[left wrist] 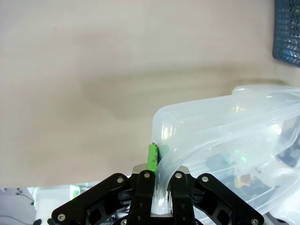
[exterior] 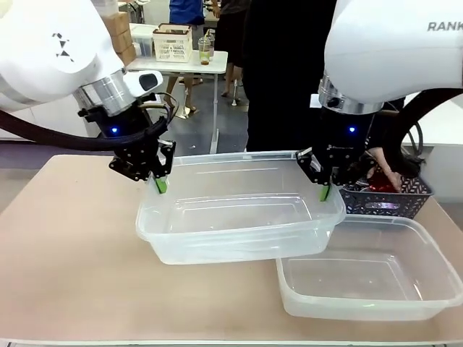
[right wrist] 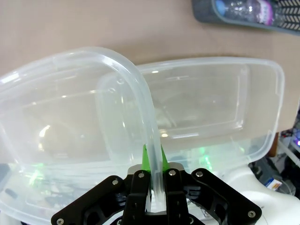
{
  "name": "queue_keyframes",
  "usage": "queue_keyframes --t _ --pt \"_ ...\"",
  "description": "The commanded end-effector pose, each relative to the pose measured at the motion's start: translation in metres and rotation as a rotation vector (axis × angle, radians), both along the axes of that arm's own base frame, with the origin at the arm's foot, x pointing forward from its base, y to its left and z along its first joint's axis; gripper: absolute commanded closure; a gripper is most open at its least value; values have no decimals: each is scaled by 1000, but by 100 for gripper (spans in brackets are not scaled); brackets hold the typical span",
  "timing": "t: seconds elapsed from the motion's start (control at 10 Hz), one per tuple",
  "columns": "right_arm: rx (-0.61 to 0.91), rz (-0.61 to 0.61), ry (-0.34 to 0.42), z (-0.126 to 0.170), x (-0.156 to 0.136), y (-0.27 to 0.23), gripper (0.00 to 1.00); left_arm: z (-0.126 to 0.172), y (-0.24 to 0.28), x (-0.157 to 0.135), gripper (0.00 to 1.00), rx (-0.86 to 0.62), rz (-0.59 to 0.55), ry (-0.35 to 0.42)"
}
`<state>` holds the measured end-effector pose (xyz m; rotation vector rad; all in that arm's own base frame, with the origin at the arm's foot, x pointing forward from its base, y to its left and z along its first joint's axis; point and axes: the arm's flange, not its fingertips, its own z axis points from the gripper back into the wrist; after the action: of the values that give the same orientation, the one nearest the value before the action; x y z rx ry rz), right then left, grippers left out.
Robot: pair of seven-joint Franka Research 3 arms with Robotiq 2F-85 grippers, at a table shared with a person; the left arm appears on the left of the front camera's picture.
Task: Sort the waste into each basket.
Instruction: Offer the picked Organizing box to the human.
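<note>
Closest to me, on the right of the table [exterior: 72, 253], a second tub [exterior: 347, 307] lies flat with its mouth up and its long axis running left to right. Just beyond it is the clear tub [exterior: 231, 246], which both arms have hold of. The left gripper [exterior: 160, 181] is pinched on the rolled rim at the tub's left short end. The right gripper [exterior: 325, 189] is pinched on the rim at the opposite end. Both wrist views show the thin wall sandwiched between the green pads, so each gripper is clamped on plastic rather than closed on air. This tub's mouth also faces up and its length runs across the table from one gripper to the other. It looks raised a little, with its right end over the far left corner of the second tub. I judge it to be light, slick and floppy. The rim is the only stiff part worth gripping, and it will twist or bow if my two arms don't move together. Farther back on the right, a dark mesh basket [exterior: 387, 202] holds the waste. I can make out something red [exterior: 380, 186], probably a can, and what looks like a clear bottle [right wrist: 243, 8], with a person's hand [exterior: 387, 173] at the basket.
</note>
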<state>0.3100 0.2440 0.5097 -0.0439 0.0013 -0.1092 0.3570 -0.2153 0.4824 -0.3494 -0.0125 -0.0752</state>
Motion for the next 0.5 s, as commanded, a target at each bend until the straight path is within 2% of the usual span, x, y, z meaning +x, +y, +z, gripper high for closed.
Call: queue_keyframes --t 0.0,0.4 --pt "-8 -16 14 0 -2 2 96 10 2 0 95 -26 -14 -5" --pt "-8 -16 14 0 -2 2 96 10 2 0 95 -26 -14 -5"
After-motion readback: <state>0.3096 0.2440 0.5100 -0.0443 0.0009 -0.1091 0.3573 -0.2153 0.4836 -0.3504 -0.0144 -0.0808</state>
